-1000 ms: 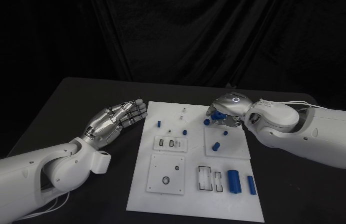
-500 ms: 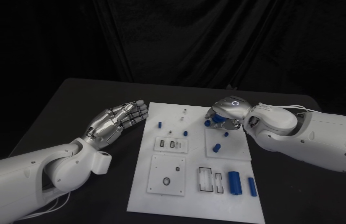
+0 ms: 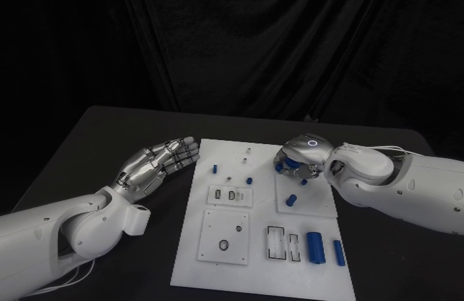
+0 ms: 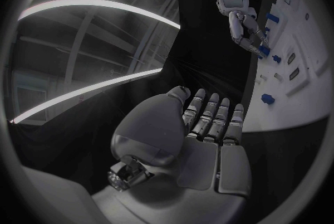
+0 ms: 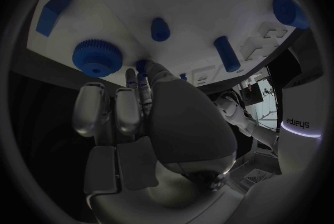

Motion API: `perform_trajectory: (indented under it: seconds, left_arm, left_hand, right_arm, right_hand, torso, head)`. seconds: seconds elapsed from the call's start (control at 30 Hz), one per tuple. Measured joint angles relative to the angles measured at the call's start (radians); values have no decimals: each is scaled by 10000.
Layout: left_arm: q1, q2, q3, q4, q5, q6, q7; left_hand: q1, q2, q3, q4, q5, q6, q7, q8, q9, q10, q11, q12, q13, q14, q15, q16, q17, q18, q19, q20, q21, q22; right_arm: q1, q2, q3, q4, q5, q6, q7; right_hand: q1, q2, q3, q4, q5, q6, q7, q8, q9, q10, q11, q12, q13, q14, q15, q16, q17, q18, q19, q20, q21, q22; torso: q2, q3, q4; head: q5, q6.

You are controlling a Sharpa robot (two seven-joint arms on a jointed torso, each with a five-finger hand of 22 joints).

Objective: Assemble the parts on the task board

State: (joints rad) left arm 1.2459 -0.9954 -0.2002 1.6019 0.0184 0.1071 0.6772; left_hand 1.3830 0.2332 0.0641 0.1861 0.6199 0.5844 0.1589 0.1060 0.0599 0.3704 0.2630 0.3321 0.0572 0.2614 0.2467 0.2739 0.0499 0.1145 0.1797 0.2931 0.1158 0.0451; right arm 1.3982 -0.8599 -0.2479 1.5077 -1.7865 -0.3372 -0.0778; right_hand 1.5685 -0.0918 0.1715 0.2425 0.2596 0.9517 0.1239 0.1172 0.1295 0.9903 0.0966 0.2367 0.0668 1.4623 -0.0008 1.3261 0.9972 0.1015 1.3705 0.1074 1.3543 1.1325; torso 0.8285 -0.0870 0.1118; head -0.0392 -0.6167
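The white task board (image 3: 259,261) lies in the middle of the table. My right hand (image 3: 296,163) hovers over its far right part, fingers curled down. In the right wrist view its thumb and fingertips (image 5: 142,76) meet on a small blue part (image 5: 141,63). A blue gear (image 5: 97,58) lies just beside them, and a blue peg (image 5: 160,29) and a blue block (image 5: 54,13) are further off. My left hand (image 3: 159,160) hovers beside the board's left edge, fingers straight and apart, holding nothing.
Small blue pegs (image 3: 249,179) (image 3: 292,198) stand mid-board. A thick blue cylinder (image 3: 314,245) and a slimmer one (image 3: 338,252) lie at the near right. White inset plates (image 3: 224,234) with slots sit near the front. Black table surrounds the board.
My right hand has drifted a little to the left over the far part of the board. The left hand has stayed put.
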Motion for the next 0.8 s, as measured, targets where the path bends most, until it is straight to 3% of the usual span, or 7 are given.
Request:
perform_trajectory:
  seconds: [0.13, 0.23, 0.4, 0.5, 0.6, 0.63, 0.8]
  left_arm:
    - [0, 4, -11, -25, 1, 22, 0]
    - [0, 11, -16, -43, 1, 40, 1]
    - [0, 20, -31, -86, 2, 63, 1]
    - [0, 32, -41, -115, 2, 73, 1]
    - [0, 37, -51, -129, 3, 85, 1]
    - [0, 37, -54, -130, 3, 90, 1]
    - [0, 17, -60, -124, 3, 112, 2]
  left_hand:
    - [0, 0, 56, 0, 0, 0, 0, 0, 11, 0, 0, 0, 0, 0, 0, 1, -1, 1, 0, 0, 0, 0]
    - [0, 0, 83, -28, 0, 0, 1, 0, 11, 0, 0, 0, 1, 23, 23, 1, 3, 1, 23, -24, 0, 0]
    - [0, 0, 100, -11, 0, 27, 27, 0, 10, 35, 35, 0, 9, 36, 36, 1, 8, 1, 36, -37, -1, 0]
    - [0, 0, 111, 0, 0, 54, 55, 0, 10, 35, 35, -1, 9, 36, 36, 1, 8, 2, 36, -37, -1, 0]
    - [0, 0, 151, -40, 0, 54, 54, 0, 10, -1, 71, -1, 9, 36, 36, 1, 8, 2, 36, -37, -1, 0]
    - [0, 0, 167, -25, 0, 54, 54, 0, 10, -2, 73, -1, 8, 35, 36, 1, 8, 3, 36, -37, -1, 0]
    - [0, 0, 209, -42, 0, 117, 63, 0, 15, 21, 96, -1, 8, 35, 36, 40, 7, 4, 36, -37, -1, 0]
  right_arm:
    - [-61, 67, 8, -91, 94, -1, 59]
    - [-93, 102, 14, -143, 158, -23, 106]
    - [-106, 126, 31, -199, 235, -151, 194]
    - [-113, 124, 31, -208, 281, -271, 260]
    - [-134, 100, 25, -195, 372, -443, 372]
    - [-135, 83, 25, -171, 424, -520, 417]
    - [-35, 66, 28, 2, 741, -791, 599]
  right_hand:
    - [0, 0, 69, 17, 0, 23, -21, 3, 13, 85, 16, -47, 0, -10, 50, 0, 27, -1, 0, 0, 49, 35]
    - [-57, 57, 130, 69, -11, 114, 62, 1, 29, 218, -6, -48, -1, -1, 72, 38, 64, 0, 0, 0, 49, 64]
    - [-60, 214, 385, 63, -97, 667, -65, 271, 192, 770, -105, -47, -1, 2, 69, 100, 195, 0, 0, 0, 132, 231]
    - [-63, 310, 541, 7, -175, 894, -84, 454, 202, 1154, -215, -98, -2, 43, 21, 101, 274, 0, 57, -57, 194, 354]
    - [-23, 401, 679, -127, -281, 914, -64, 466, 201, 1557, -317, -248, -31, 36, -146, 137, 357, 2, 140, -141, 252, 481]
    - [-18, 411, 705, -153, -325, 1005, 26, 466, 200, 1706, -340, -322, -36, 43, -172, 137, 392, 1, 168, -168, 282, 528]
    - [-30, 424, 714, -248, -561, 1082, 104, 466, 198, 2034, -430, -513, -26, 42, -172, 137, 450, 2, 180, -181, 282, 616]
  torso:
    - [-6, -3, -11]
    - [-11, -3, -22]
    - [-15, -4, -22]
    - [-15, -3, -16]
    - [-15, -1, -16]
    - [-15, 0, -17]
    - [-13, 5, -18]
  head:
    - [39, 4]
    - [60, 4]
    - [91, 28]
    - [113, 105]
    - [121, 209]
    - [125, 247]
    - [138, 457]
